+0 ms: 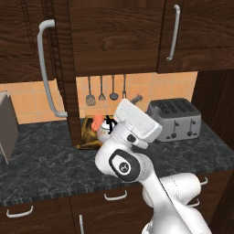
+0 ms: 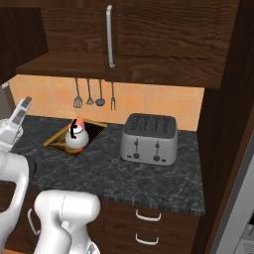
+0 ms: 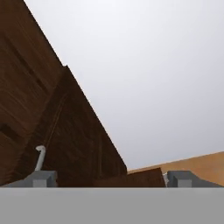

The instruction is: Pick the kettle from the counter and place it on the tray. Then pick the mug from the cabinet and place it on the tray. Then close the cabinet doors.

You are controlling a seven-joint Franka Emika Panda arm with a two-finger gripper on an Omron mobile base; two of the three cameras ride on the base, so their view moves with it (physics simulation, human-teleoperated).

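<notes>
The white kettle (image 2: 76, 139) with its black handle stands on the golden-rimmed tray (image 2: 53, 143). Right behind it on the tray sits the orange mug (image 2: 82, 123). In the left base view my arm partly hides the kettle (image 1: 105, 131) and the tray (image 1: 85, 135). My gripper (image 3: 112, 178) is open and empty. It is raised beside the tray (image 2: 23, 106) and looks up at a dark wood cabinet door (image 3: 65, 131). One cabinet door (image 1: 65, 68) stands swung out, edge-on, over the counter (image 1: 45, 155).
A grey four-slot toaster (image 2: 150, 139) stands right of the tray. Kitchen utensils (image 2: 92, 92) hang on the orange tiled wall. Another wall-cabinet door with a grey handle (image 1: 172, 32) lies flat and shut on the right. A tall dark panel (image 2: 223, 124) bounds the counter's right end.
</notes>
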